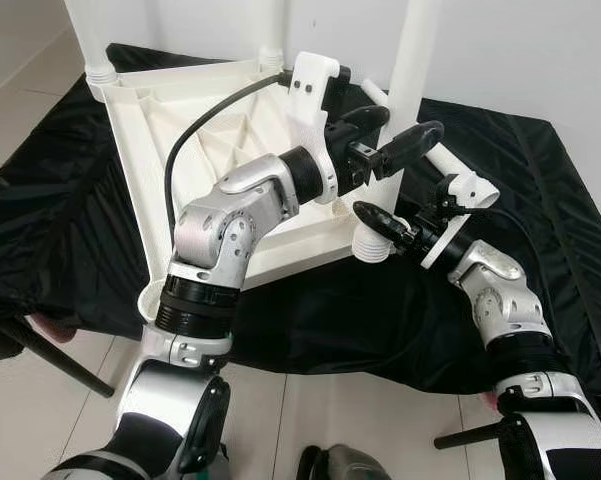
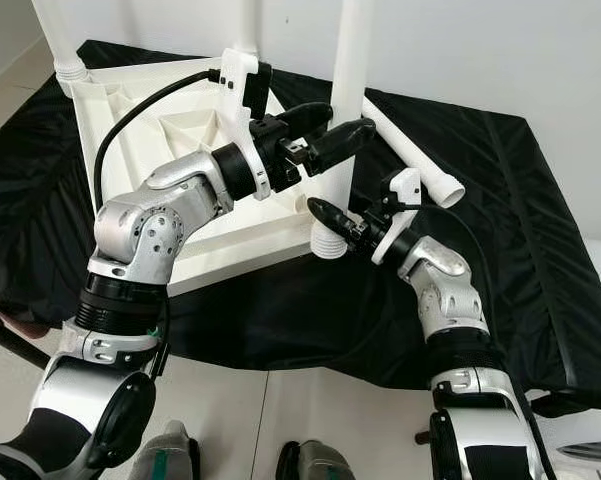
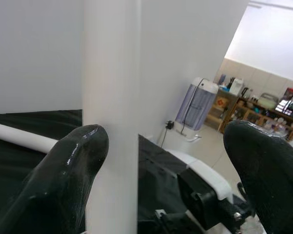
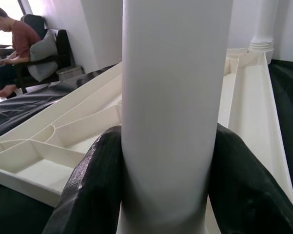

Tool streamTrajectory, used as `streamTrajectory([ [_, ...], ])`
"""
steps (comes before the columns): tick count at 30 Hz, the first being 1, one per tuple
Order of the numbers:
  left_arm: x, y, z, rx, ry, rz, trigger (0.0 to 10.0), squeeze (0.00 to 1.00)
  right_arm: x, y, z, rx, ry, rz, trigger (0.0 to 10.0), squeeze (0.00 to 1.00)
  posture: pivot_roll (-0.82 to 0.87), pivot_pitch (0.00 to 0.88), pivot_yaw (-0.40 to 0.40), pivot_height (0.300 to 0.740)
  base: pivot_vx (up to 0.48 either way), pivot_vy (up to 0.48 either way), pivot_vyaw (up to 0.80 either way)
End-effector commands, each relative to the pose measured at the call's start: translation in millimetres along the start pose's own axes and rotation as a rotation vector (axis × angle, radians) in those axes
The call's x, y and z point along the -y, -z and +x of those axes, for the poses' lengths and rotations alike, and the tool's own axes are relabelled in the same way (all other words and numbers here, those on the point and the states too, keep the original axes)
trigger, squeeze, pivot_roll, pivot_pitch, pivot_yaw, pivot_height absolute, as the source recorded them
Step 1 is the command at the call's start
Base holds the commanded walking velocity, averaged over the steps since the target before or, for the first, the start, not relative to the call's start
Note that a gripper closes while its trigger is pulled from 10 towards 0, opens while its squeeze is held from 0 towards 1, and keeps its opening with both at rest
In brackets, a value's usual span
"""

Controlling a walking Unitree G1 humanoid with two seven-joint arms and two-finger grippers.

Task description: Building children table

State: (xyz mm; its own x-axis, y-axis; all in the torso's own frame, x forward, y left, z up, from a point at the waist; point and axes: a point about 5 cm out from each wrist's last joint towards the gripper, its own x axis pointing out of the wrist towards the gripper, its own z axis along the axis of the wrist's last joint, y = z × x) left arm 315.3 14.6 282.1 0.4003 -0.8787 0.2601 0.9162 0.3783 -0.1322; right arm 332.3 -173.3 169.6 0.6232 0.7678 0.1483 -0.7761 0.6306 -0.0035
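Observation:
A white plastic table top (image 1: 170,120) lies upside down on a black cloth (image 1: 70,200). White legs stand upright in its corners. At the near right corner, my right gripper (image 2: 330,222) is shut on a leg (image 2: 348,60) just above its ribbed base; the right wrist view has both fingers (image 4: 92,185) pressed against that leg (image 4: 175,97). Higher up the same leg, my left gripper (image 1: 410,122) is open, and the leg (image 3: 109,97) stands beside one finger (image 3: 63,180) with a wide gap to the other. A loose white leg (image 2: 425,165) lies on the cloth behind my right arm.
Two more upright legs (image 1: 85,30) (image 1: 270,30) stand at the table top's far corners. Tiled floor (image 1: 310,420) lies below the cloth's near edge. A person (image 4: 12,34) sits in a chair across the room. A white appliance (image 3: 197,105) and shelves (image 3: 263,107) stand beyond.

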Motion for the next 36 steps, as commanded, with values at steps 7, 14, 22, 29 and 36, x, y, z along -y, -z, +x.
streamTrajectory([
  [7, -4.3, -3, 7.9, -0.061, 0.015, 0.074, 10.0, 0.0, -12.3, -4, 1.7, -0.033, -0.133, -0.031, 10.0, 0.0, 0.08, 0.0, -0.093, 0.74, 0.0, 0.0, 0.0],
  [14, -10.2, -7, 8.8, -0.065, -0.011, 0.089, 10.0, 0.0, -17.1, -1, -1.7, -0.069, -0.184, -0.025, 10.0, 0.0, 0.08, 0.0, -0.09, 0.74, 0.0, 0.0, 0.0],
  [22, -14.0, -15, 9.5, -0.057, -0.006, 0.088, 10.0, 0.0, -16.8, 0, -8.1, -0.106, -0.202, -0.039, 10.0, 0.0, 0.07, 0.0, -0.085, 0.74, 0.0, 0.0, 0.0],
  [29, -14.7, -16, 8.3, -0.053, 0.015, 0.053, 0.0, 0.0, -14.8, -2, -9.7, -0.104, -0.19, -0.063, 10.0, 0.0, 0.07, 0.004, -0.083, 0.74, 0.0, 0.0, 0.0],
  [36, -11.5, -13, 9.3, -0.069, 0.036, 0.06, 0.0, 0.0, -13.0, -7, -6.5, -0.084, -0.17, -0.087, 10.0, 0.0, 0.07, 0.003, -0.082, 0.74, 0.0, 0.0, 0.0],
])
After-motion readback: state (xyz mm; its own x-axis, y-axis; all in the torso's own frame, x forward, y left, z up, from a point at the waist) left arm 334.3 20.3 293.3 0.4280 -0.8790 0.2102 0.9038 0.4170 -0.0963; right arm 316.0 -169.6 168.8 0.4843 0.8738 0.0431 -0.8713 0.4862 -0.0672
